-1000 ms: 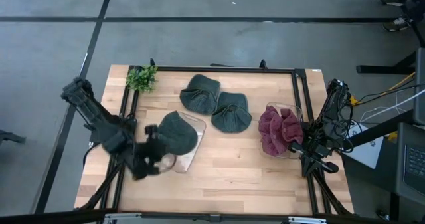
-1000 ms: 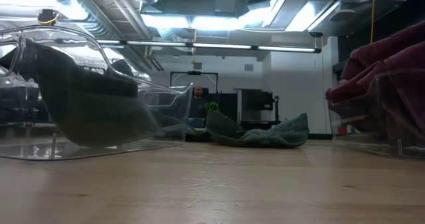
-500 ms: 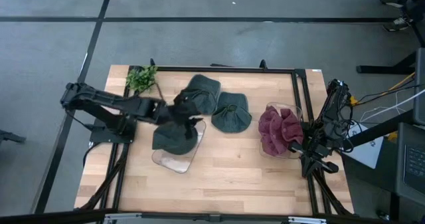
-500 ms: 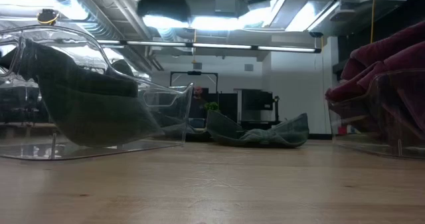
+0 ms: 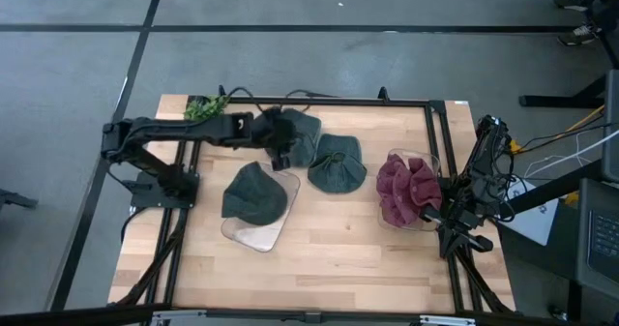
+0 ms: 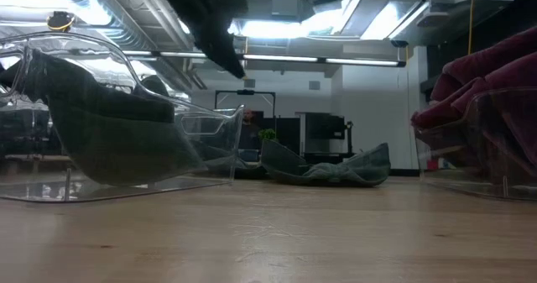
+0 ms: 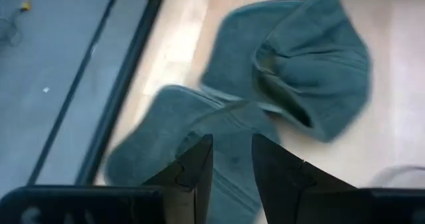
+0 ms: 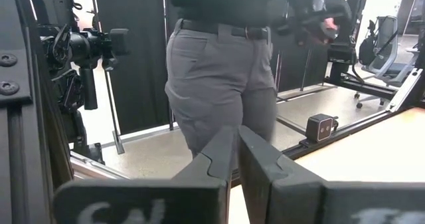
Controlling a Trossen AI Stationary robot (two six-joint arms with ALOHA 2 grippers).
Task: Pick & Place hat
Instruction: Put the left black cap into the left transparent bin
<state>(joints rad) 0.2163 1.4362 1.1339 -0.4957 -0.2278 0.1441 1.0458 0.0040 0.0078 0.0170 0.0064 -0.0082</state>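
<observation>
Two dark green hats lie flat on the table toward its far side, one [image 5: 295,133] [image 7: 305,64] beside the other [image 5: 337,163]. A third green hat [image 5: 255,192] [image 6: 109,128] rests in a clear tray [image 5: 276,231]. My left gripper [image 5: 280,155] [image 7: 232,161] [image 6: 226,56] hovers above the left loose hat, fingers open with a narrow gap and nothing between them. My right gripper [image 5: 453,220] [image 8: 238,154] waits shut at the table's right edge.
Maroon hats [image 5: 406,191] [image 6: 487,81] fill a clear tray near the right arm. A small green plant [image 5: 206,113] stands at the far left corner. Black frame rails [image 5: 329,101] border the table. A person [image 8: 219,71] stands beyond the table.
My left gripper has swung from the near left side of the tray, across the tray, toward the table's far edge and right, and now hangs over the loose green hat. The hat in the tray has stayed put.
</observation>
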